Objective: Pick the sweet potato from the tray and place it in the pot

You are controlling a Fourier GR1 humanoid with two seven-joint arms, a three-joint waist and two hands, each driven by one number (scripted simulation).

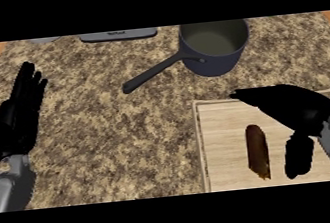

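Potato [258, 152] is seen lying lengthwise on tray [218, 128] at lower right of counter [125, 122], roughly mid-tray, not held by anything; right hand [294, 108] is spread above tray's upper right part, fingers reaching left toward tray's top edge, thumb hanging down just beside potato's right side w/ a strip of bare tray between; fingers are only relaxed, nothing gripped. Pot [213, 43] is set upright at counter's top, well apart from tray; its handle is pointed down-left; inside, only a pale bottom is seen. Left hand [20, 115] is shown at left edge, open, fingers up, resting. Grey object [118, 35] is cut off by top edge, left of pot.
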